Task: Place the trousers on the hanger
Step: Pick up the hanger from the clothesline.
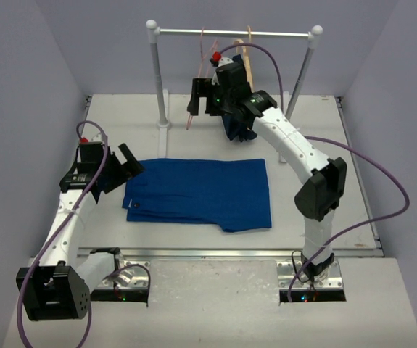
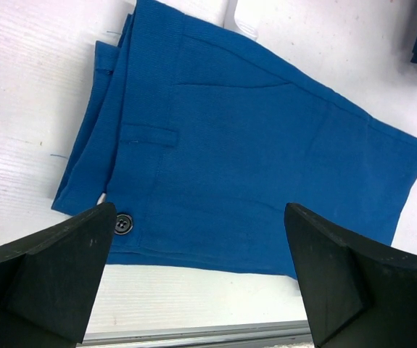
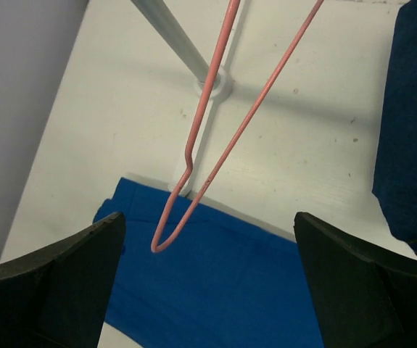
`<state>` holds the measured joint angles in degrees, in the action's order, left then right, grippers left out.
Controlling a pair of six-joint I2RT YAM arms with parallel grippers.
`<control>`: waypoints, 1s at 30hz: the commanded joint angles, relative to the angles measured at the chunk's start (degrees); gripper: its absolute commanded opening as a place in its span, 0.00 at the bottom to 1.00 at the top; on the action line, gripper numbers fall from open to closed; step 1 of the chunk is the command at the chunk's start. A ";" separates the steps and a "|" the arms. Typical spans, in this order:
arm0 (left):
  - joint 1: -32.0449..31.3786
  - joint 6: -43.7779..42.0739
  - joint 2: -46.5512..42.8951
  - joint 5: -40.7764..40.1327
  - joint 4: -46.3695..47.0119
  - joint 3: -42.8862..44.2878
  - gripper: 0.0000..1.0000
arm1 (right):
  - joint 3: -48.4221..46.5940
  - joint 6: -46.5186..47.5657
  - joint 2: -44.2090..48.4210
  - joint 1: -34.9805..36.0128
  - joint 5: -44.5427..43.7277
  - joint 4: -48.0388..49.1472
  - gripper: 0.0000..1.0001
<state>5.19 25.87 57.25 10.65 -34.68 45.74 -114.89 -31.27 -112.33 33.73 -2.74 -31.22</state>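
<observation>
The royal-blue trousers (image 1: 201,192) lie folded flat on the white table; they also show in the left wrist view (image 2: 252,159) with a black waist button, and in the right wrist view (image 3: 215,290). The pink wire hanger (image 1: 203,72) hangs from the rail at the back; its lower corner (image 3: 193,188) dangles between the right jaws, touching neither. My right gripper (image 1: 197,98) is open, raised beside the hanger. My left gripper (image 1: 125,163) is open and empty, held well above the table by the trousers' waist end.
A white rail (image 1: 233,32) on two posts stands at the back. A pale wooden hanger (image 1: 246,58) hangs on it with a dark navy garment (image 1: 237,130), also in the right wrist view (image 3: 411,130). Grey walls close in left and right.
</observation>
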 commanded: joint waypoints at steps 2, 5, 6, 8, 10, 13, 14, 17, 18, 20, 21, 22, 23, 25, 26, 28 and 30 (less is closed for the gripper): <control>-0.36 -0.91 -0.21 2.41 3.37 -0.21 1.00 | -5.75 -1.49 -4.21 2.59 -10.34 0.35 0.98; -0.41 -1.00 -0.76 3.14 3.67 -0.53 1.00 | -5.78 -2.17 -6.48 3.01 -14.06 2.06 0.94; -0.40 -1.04 -0.91 3.24 3.74 -0.56 1.00 | -5.65 -2.57 -6.68 3.01 -14.98 2.17 0.92; -0.42 -1.09 -1.15 3.54 3.93 -0.65 1.00 | -4.34 -3.71 -6.47 3.01 -17.36 2.17 0.86; -0.41 -1.09 -1.13 3.77 4.10 -0.65 1.00 | -1.71 -4.20 -5.11 3.06 -19.50 2.84 0.73; -0.39 -1.17 -1.00 4.15 4.21 -0.74 1.00 | 3.29 -3.56 -2.28 3.34 -21.31 5.78 0.49; -0.41 -1.17 -0.97 4.23 4.26 -0.74 1.00 | 4.16 -3.44 -1.75 3.48 -21.75 6.20 0.44; -0.38 -1.17 -1.09 4.56 4.31 -0.93 1.00 | 6.46 -2.80 -0.28 3.65 -21.58 7.82 0.33; -0.44 -1.17 -1.09 4.56 4.44 -1.00 1.00 | 7.82 -2.48 0.45 3.72 -21.52 8.81 0.29; -0.44 -1.17 -1.17 4.81 4.50 -1.06 1.00 | 8.40 -1.89 1.44 3.72 -21.71 9.36 0.21; -0.44 -1.17 -1.17 4.91 4.53 -1.09 1.00 | 8.78 -1.51 1.92 3.72 -21.85 9.42 0.17; -0.44 -1.17 -1.17 4.91 4.53 -1.09 1.00 | 8.95 -1.29 2.30 3.72 -22.01 9.42 0.15; -0.41 -1.17 -1.17 4.91 4.56 -1.09 1.00 | 9.37 -0.92 2.86 3.75 -22.13 9.78 0.13; -0.36 -1.17 -1.15 4.93 4.62 -1.11 1.00 | 10.39 -0.11 4.03 3.80 -22.17 10.59 0.08; -0.36 -1.17 -1.11 4.97 4.62 -1.15 1.00 | 10.95 0.25 4.55 3.80 -21.89 10.83 0.07; -0.42 -1.17 -1.20 5.06 4.68 -1.18 1.00 | 11.73 1.05 5.72 3.80 -21.27 11.45 0.02; -0.36 -1.09 -1.25 4.92 4.63 -1.18 1.00 | 12.08 2.06 7.17 3.80 -20.90 12.58 0.00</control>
<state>5.19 25.50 57.23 14.77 -32.34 44.88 -103.20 -31.95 -110.23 37.28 -22.63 -24.08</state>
